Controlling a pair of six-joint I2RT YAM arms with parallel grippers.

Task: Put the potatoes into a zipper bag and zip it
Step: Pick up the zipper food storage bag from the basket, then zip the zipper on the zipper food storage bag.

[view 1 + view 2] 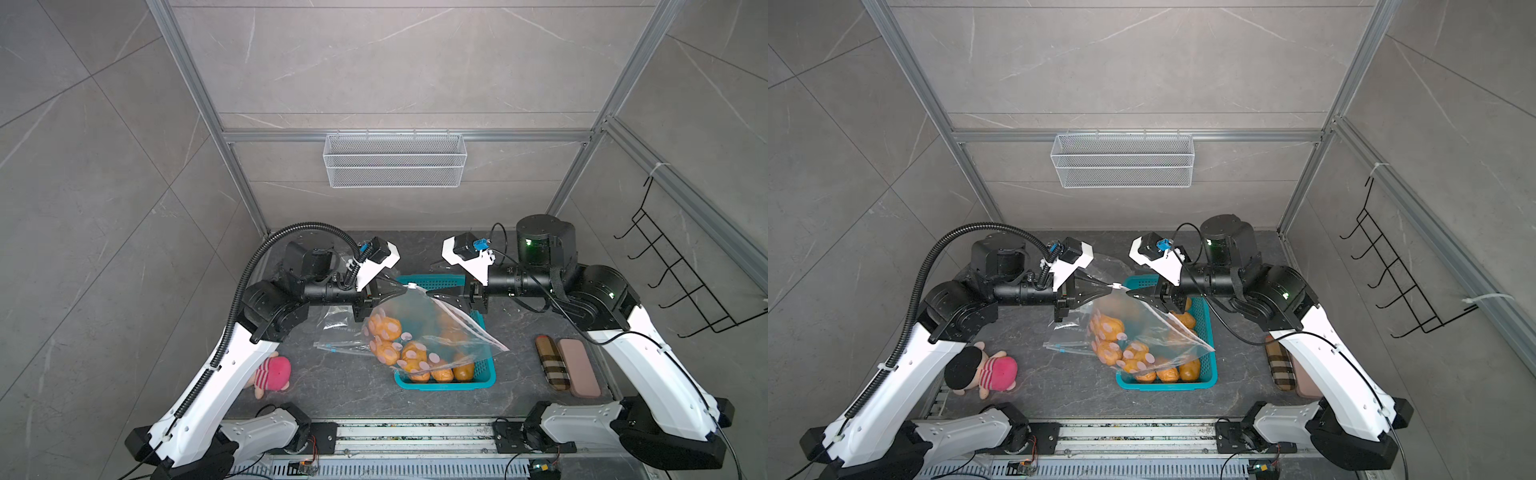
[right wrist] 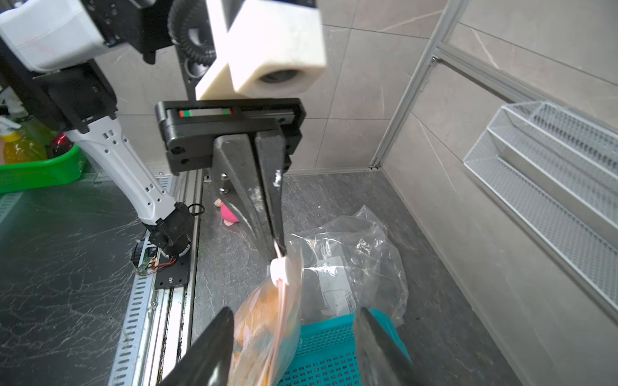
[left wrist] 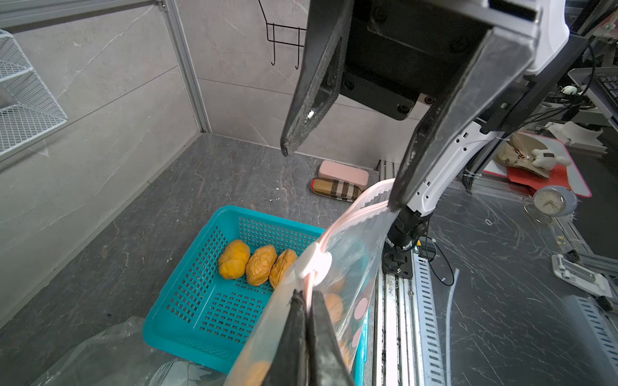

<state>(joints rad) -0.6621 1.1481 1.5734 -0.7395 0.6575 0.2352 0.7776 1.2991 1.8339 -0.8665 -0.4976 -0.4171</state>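
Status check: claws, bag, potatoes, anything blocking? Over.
Left claw shut on bag top, beside slider. Right claw open, straddling bag's top edge. Some potatoes in bag, three visible in basket. Bag hangs over basket, covering part of it.

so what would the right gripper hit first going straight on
Likely the white slider on the zipper bag, whose top edge sits inside the open right gripper; the left gripper is just behind.
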